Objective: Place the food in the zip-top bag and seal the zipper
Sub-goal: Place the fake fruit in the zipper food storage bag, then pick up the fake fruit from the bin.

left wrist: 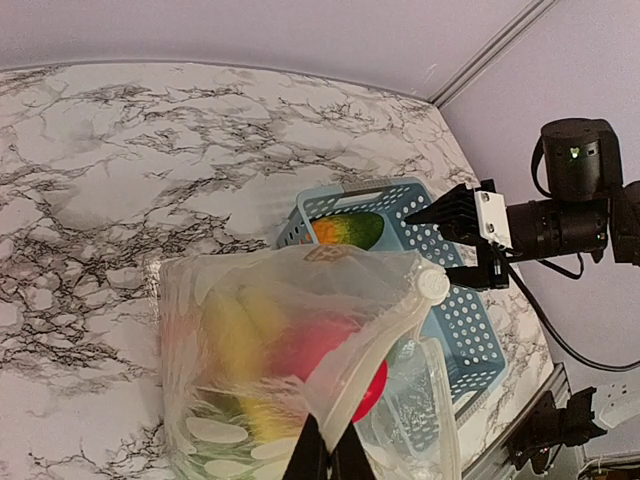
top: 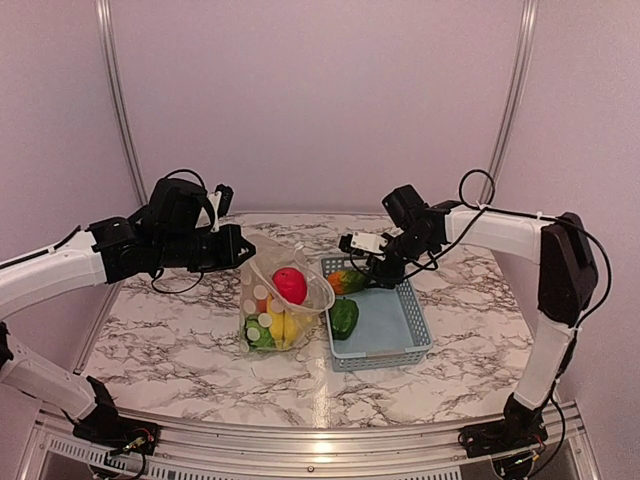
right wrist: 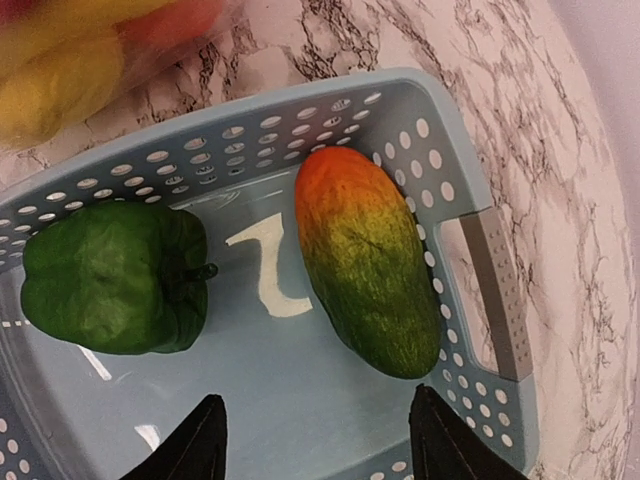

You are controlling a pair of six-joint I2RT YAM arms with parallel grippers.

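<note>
Here, at centre, the left gripper [left wrist: 325, 455] pinched shut on the rim of the floppy bag [left wrist: 250, 330]; just to the right, the right gripper [right wrist: 318, 440] hung wide open, empty, over the basket [right wrist: 300, 140], its pepper [right wrist: 110, 280] likely light, slick, best gripped mid-body.

One bag [top: 285, 318], one basket [top: 385, 320], one green pepper [top: 344, 318], one orange-green fruit [top: 347, 281]

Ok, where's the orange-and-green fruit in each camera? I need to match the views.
Top external: the orange-and-green fruit lies in the upper-left corner of the basket, near the picture's centre.
Left wrist: fruit just above centre, in the basket, behind the zip-top bag.
Right wrist: fruit right of centre, with the green pepper to its left.
Shared landmark: the light-blue basket.
</note>
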